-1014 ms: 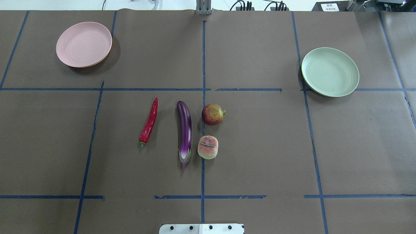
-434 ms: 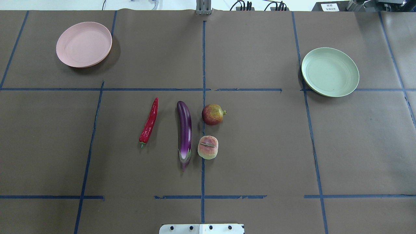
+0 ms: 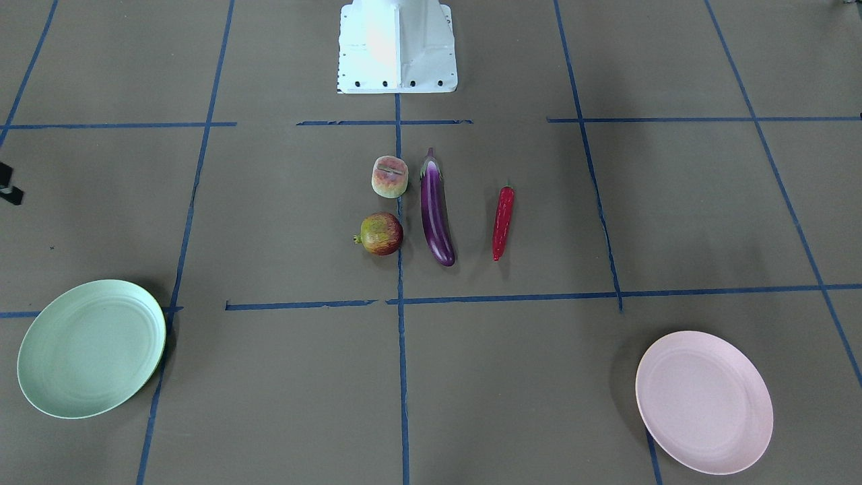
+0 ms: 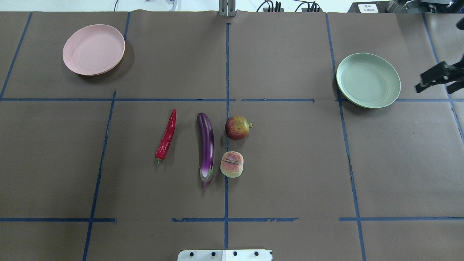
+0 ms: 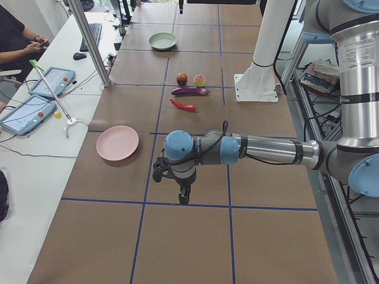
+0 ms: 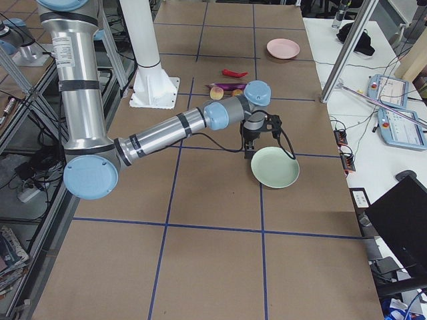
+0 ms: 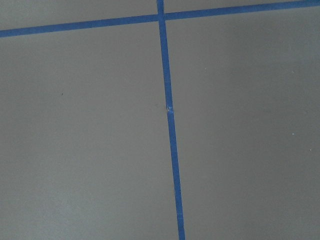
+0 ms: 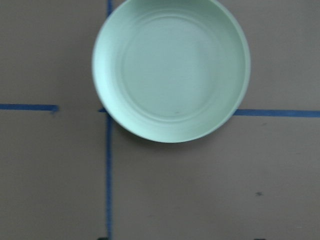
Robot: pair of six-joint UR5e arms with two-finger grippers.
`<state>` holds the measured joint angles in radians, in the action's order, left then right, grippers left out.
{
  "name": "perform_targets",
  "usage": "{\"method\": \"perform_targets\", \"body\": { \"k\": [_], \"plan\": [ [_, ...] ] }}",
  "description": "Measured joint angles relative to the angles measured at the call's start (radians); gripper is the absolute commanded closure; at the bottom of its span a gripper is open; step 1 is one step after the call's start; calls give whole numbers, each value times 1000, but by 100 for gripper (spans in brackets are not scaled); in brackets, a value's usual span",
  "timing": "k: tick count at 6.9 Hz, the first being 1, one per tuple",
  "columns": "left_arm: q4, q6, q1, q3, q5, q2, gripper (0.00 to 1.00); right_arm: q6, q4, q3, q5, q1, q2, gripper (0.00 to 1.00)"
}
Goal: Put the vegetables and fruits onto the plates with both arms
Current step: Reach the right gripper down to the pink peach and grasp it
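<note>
Eggplant (image 4: 205,145), chili (image 4: 166,136), pomegranate (image 4: 237,127), peach (image 4: 232,164) cluster at desk (image 4: 290,163) centre, unplated; glossy, likely light, stiff, slippery; grip eggplant mid-length; pink plate (image 4: 93,49) far-left corner, green plate (image 4: 368,80) near right edge; right pincer (image 4: 426,81) spread, empty, beside it; left pincer (image 5: 182,192): empty, cannot tell whether open.

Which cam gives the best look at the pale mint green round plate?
Right wrist-mounted: the pale mint green round plate fills much of the frame from straight above, bare inside. Overhead and front-facing show it whole but smaller, exterior right at a slant, exterior left tiny and far off.
</note>
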<state>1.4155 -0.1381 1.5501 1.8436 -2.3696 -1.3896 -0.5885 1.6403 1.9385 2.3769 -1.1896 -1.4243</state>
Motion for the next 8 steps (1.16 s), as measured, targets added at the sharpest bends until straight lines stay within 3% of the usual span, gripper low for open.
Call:
{"method": "perform_targets", "body": {
  "k": [2, 4, 6, 8],
  "plan": [
    [9, -2, 0, -8, 0, -1, 0, -391, 2, 33, -82, 230, 188, 0],
    [20, -1, -1, -6, 0, -2, 0, -643, 1, -23, -238, 431, 355, 0],
    [23, 0, -1, 3, -5, -2, 0, -837, -1, -177, -380, 570, 532, 1],
    [23, 0, -1, 5, -33, -2, 0, -938, -1, -348, -460, 656, 672, 0]
  ]
}}
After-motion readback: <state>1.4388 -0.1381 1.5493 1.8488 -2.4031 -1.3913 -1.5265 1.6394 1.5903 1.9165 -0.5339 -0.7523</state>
